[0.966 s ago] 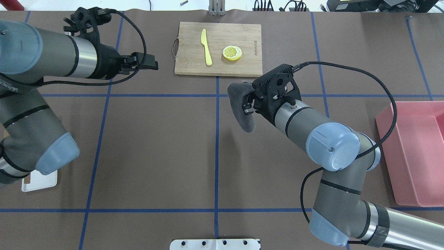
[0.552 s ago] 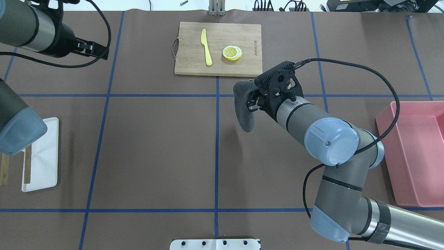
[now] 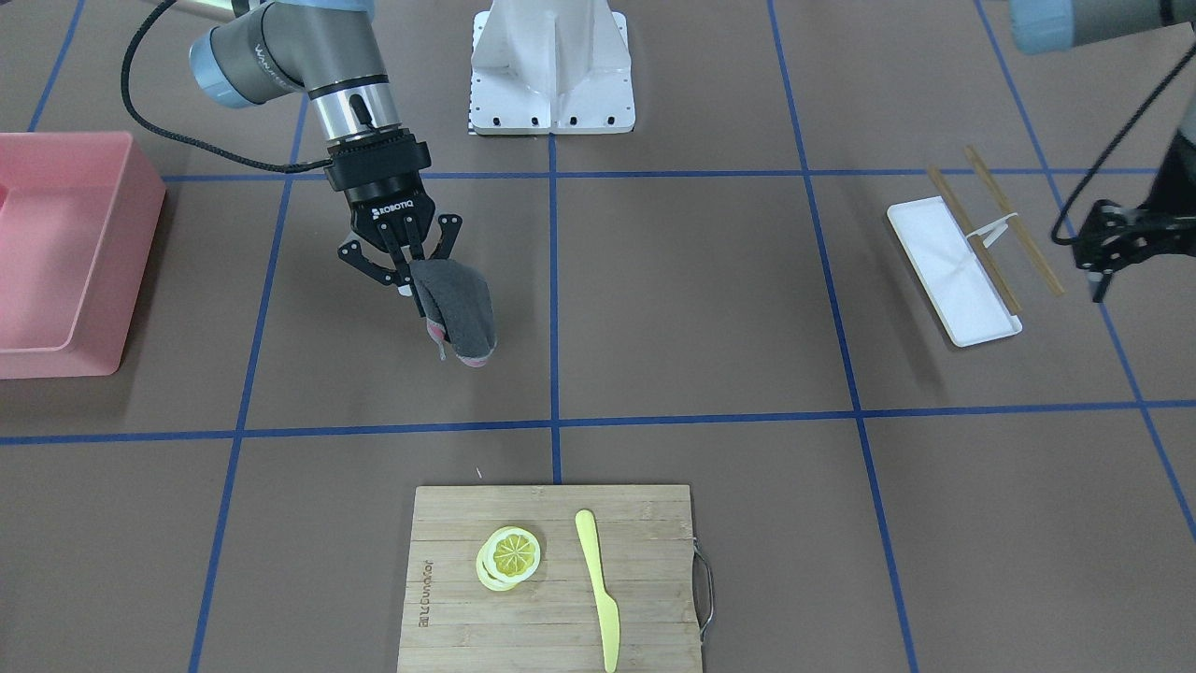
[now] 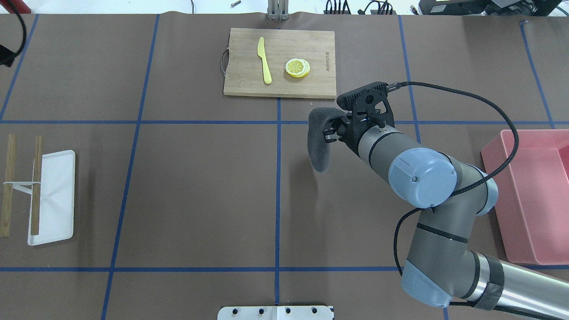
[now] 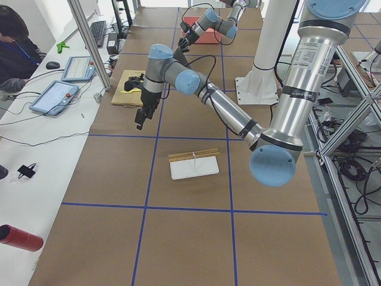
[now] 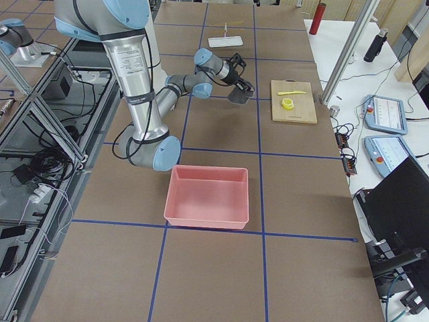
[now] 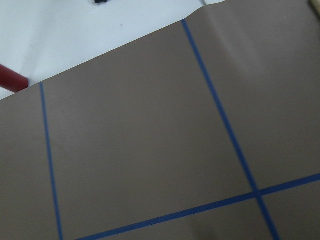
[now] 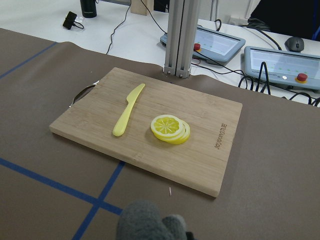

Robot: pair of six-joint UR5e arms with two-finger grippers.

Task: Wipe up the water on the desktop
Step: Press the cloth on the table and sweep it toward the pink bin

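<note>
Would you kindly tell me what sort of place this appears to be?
Likely a robotics lab workcell: industrial robot arms over a tape-gridded desktop, operator control pendants with red stop buttons beside it, and aluminium framing.

Overhead behind, front opposite, sharing desktop (image 4: 200, 191)

Showed matte brown desktop (image 4: 200, 191), blue-taped into rectangles | bore bamboo cutting board (image 4: 320, 44) far centre | pink bin (image 4: 529, 200) right edge | white rack with wooden bars left

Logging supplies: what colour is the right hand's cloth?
A dark grey cloth with a pink edge, clearest in the front-facing view.
</note>
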